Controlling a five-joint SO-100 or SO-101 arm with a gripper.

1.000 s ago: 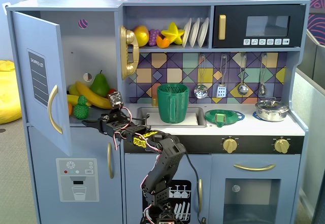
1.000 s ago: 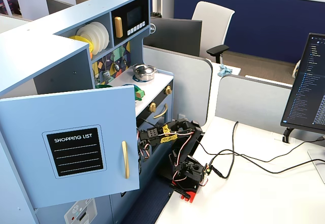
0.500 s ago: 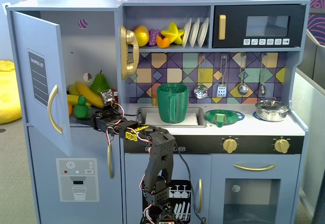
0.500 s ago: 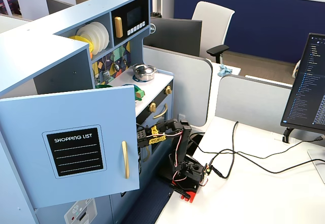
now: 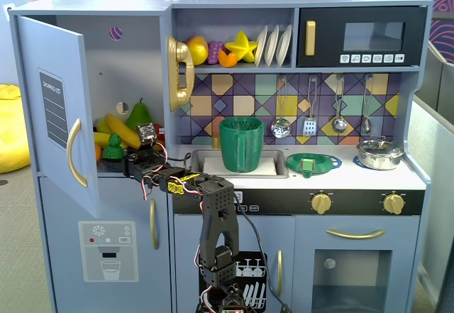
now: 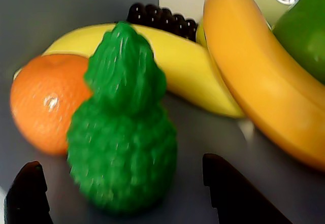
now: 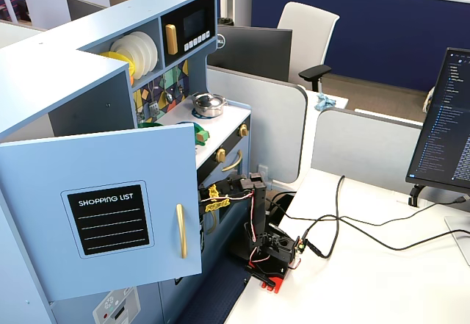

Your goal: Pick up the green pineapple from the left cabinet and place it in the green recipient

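The green pineapple stands upright on the shelf of the left cabinet, whose door is swung open. In the wrist view the pineapple fills the middle. My gripper is open, with one black fingertip on each side of the pineapple's base, and neither touches it. In a fixed view the gripper reaches into the cabinet from the right. The green recipient stands upright in the sink, to the right of the cabinet. In the other fixed view the open door hides the gripper and the pineapple.
An orange touches the pineapple's left side. Two bananas, dark grapes and a green pear lie behind and to the right. A flat green strainer and a metal pot sit on the counter.
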